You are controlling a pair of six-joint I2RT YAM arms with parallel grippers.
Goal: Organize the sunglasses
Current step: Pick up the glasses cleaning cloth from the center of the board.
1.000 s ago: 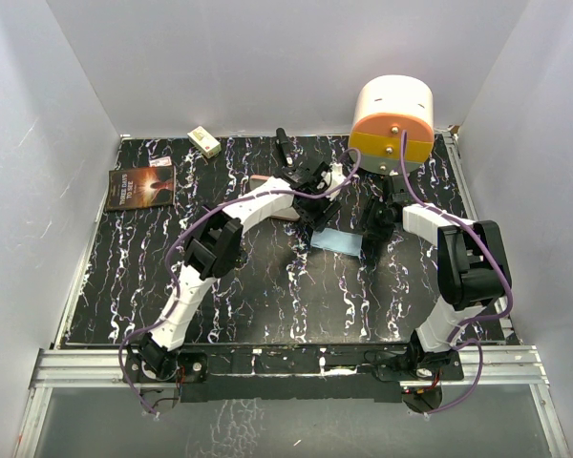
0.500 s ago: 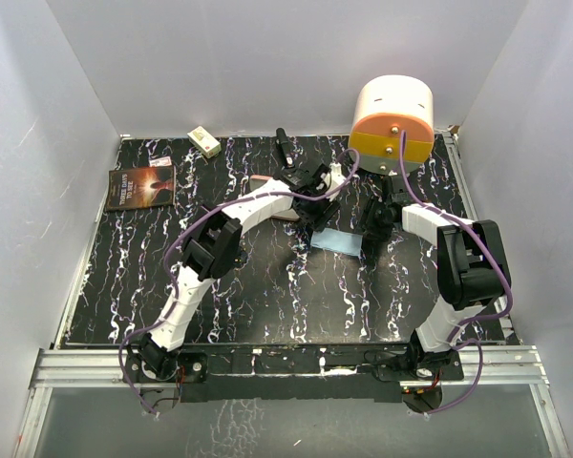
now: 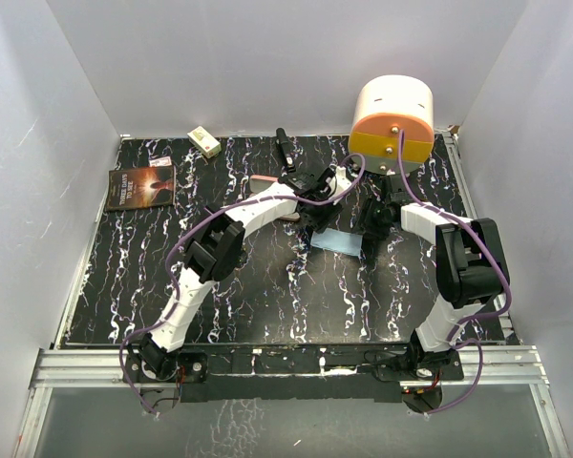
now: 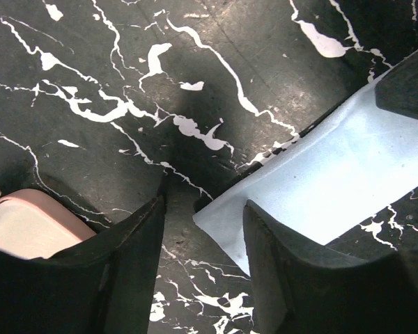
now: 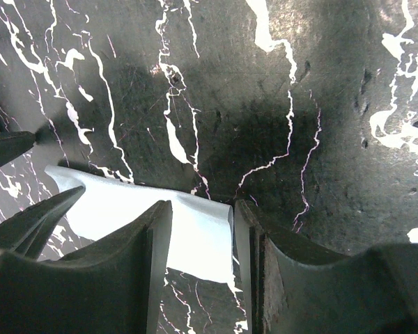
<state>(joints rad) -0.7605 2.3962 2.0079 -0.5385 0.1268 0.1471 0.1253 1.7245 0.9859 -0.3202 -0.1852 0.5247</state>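
1. Since the earlier frame, the left arm's wrist has shifted slightly to the right. The right arm holds almost the same pose.
2. Left end effector (image 4: 202,233): the jaws stand partly open and grip nothing. The fingers are down at the tabletop (image 4: 125,62), with one corner of the light blue cloth (image 4: 320,181) lying between them. The pink case (image 4: 24,233) lies just beside one finger.
3. Right end effector (image 5: 198,233): the jaws stand partly open with nothing clamped. The opposite end of the cloth lies between the fingers.
4. Sunglasses (image 3: 299,254): these cannot be clearly made out in any view.
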